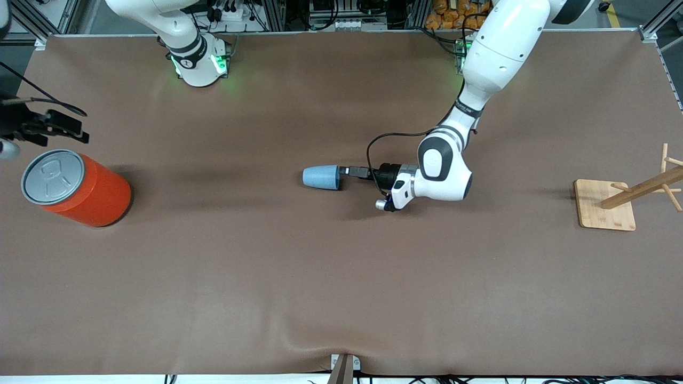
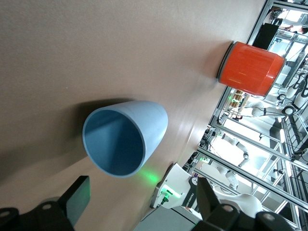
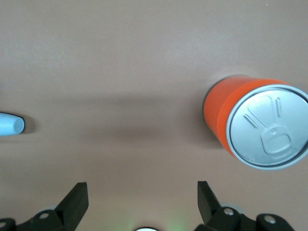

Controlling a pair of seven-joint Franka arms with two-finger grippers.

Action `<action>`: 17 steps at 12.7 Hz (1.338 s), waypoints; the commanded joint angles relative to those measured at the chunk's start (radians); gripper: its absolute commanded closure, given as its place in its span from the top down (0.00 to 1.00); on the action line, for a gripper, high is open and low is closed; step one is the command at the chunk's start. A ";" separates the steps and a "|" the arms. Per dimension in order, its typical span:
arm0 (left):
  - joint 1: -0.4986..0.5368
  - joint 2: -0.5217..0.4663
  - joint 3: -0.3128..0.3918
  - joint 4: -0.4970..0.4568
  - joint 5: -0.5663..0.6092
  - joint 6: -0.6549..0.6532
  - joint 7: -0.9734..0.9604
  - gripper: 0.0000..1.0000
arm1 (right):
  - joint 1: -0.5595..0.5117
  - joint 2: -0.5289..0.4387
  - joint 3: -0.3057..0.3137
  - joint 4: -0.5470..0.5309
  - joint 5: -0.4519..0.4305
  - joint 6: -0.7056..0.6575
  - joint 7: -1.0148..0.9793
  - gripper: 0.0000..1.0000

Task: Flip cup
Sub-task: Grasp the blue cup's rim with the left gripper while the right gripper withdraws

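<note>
The light-blue cup (image 1: 321, 177) lies on its side in the middle of the table. Its open mouth faces the left arm's end. My left gripper (image 1: 346, 171) is low over the table right at that mouth, open and empty. In the left wrist view the cup (image 2: 139, 127) shows its darker inside just ahead of my open left gripper (image 2: 142, 185), not between the fingers. My right gripper (image 1: 74, 130) hangs open and empty by the orange can, at the right arm's end. The right wrist view shows that gripper (image 3: 142, 185) and the cup's base (image 3: 9, 124).
A large orange can (image 1: 80, 186) with a grey pull-tab lid stands at the right arm's end of the table; it also shows in the left wrist view (image 2: 250, 67) and the right wrist view (image 3: 255, 125). A wooden rack on a square base (image 1: 605, 205) stands at the left arm's end.
</note>
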 commanded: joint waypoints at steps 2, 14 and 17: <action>-0.022 0.040 0.007 0.033 -0.038 0.007 0.016 0.85 | -0.012 0.009 0.020 0.125 -0.017 -0.055 0.008 1.00; -0.098 0.144 0.009 0.136 -0.170 0.066 0.039 0.13 | -0.138 0.010 0.235 0.160 -0.013 -0.170 0.124 1.00; -0.085 0.126 0.009 0.135 -0.170 0.066 0.010 0.00 | -0.256 0.000 0.328 0.159 -0.013 -0.194 0.121 1.00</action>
